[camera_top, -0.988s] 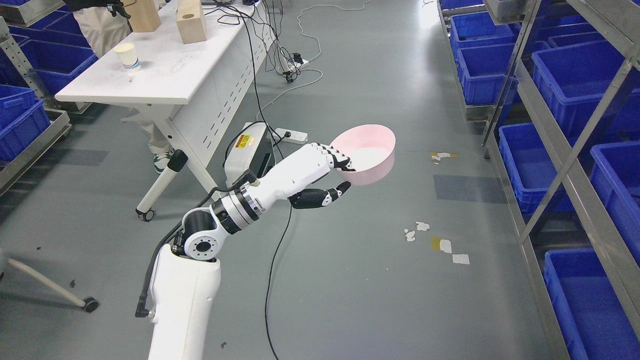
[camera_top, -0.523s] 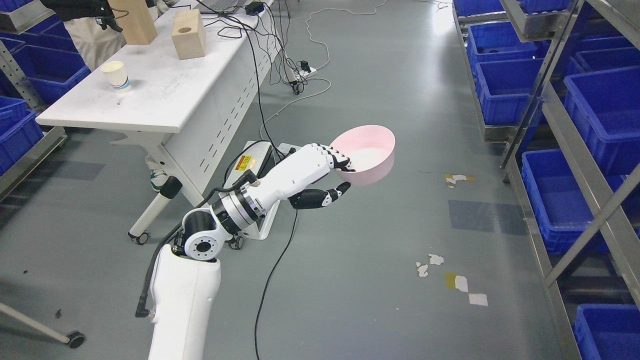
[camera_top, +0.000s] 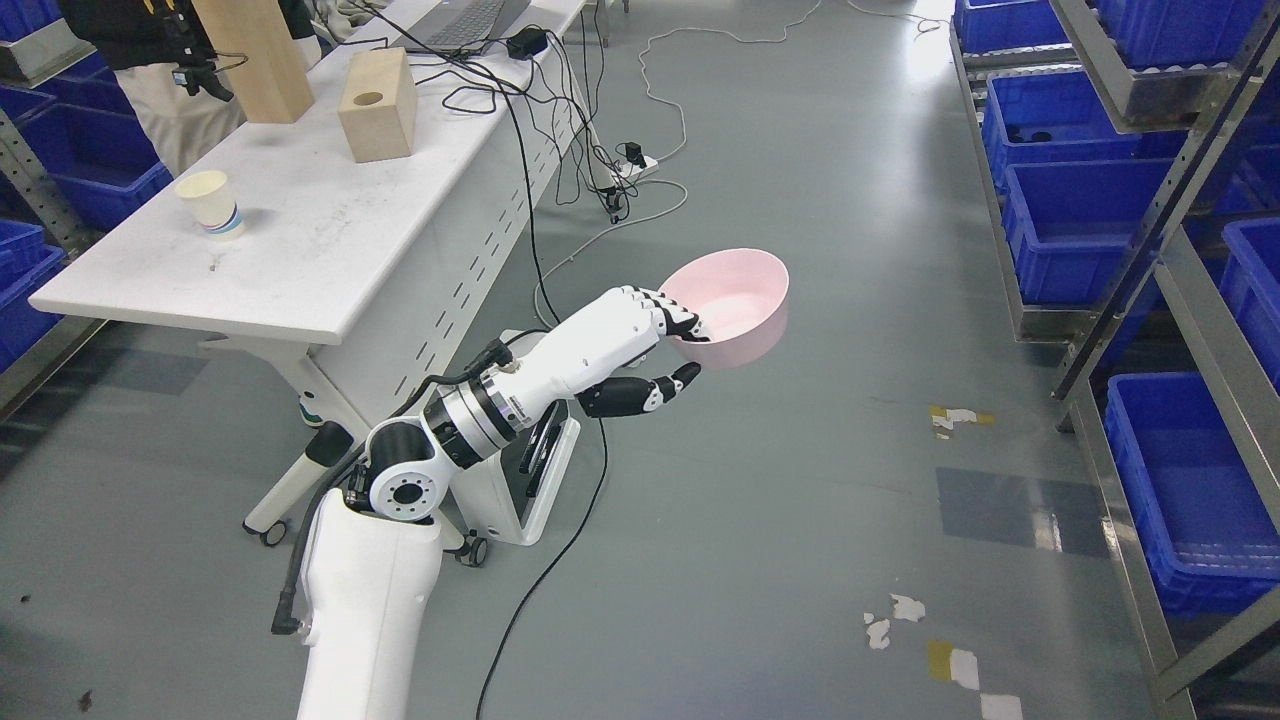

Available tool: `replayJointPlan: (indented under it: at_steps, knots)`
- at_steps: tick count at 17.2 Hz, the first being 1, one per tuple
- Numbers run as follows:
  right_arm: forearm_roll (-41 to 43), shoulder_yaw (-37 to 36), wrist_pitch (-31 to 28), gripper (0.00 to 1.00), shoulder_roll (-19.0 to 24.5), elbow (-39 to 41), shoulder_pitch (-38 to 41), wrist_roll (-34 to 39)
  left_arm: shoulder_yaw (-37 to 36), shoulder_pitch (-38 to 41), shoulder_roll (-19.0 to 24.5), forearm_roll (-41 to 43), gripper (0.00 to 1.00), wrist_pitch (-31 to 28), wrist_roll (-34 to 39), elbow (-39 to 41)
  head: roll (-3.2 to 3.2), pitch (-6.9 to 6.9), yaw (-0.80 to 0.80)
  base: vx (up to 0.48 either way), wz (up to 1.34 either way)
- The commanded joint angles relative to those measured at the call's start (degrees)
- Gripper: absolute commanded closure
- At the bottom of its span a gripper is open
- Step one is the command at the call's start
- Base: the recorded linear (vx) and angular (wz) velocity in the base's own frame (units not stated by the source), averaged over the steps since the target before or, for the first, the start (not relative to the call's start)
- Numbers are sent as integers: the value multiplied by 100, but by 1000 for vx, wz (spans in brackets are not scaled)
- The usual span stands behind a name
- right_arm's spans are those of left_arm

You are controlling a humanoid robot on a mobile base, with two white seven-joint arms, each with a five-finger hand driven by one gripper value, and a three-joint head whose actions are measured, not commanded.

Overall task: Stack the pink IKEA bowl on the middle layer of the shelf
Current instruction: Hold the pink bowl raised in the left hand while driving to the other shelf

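Observation:
My left hand (camera_top: 672, 345) is shut on the near rim of the pink bowl (camera_top: 735, 305). The fingers hook over the rim and the thumb (camera_top: 650, 392) presses against the outside of the bowl's wall. I hold the bowl upright in the air above the grey floor, at the picture's middle. The bowl is empty. A metal shelf rack (camera_top: 1165, 200) with blue bins (camera_top: 1075, 215) runs along the right side, well apart from the bowl. My right hand is not in view.
A white table (camera_top: 290, 250) stands at the left with a paper cup (camera_top: 208, 205), two wooden blocks (camera_top: 376, 92) and cables. A white device (camera_top: 545, 475) sits on the floor by its leg. A person (camera_top: 150, 70) stands behind the table. More blue bins line the far left.
The whole picture has shifted: the table, floor marks and shelf have slid down and apart, so the camera moved. My left hand keeps the same hold on the bowl.

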State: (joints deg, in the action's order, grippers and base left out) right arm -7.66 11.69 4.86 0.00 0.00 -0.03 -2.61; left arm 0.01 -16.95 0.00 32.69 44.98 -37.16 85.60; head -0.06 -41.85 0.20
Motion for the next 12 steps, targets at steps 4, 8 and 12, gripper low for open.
replayJointPlan:
  at_steps: [4, 8, 12]
  knots:
    - [1, 0, -2, 0, -100, 100, 91, -3, -27, -1, 100, 1, 97, 2, -2, -175, 0, 0, 0, 366, -188]
    - [1, 0, -2, 0, -100, 100, 91, -3, -115, -10, 100, -8, 97, 2, -11, -176, 0, 0, 0, 303, -817]
    - [1, 0, -2, 0, -100, 100, 91, -3, -703, -71, 100, -34, 97, 2, 7, -149, 0, 0, 0, 240, -1364]
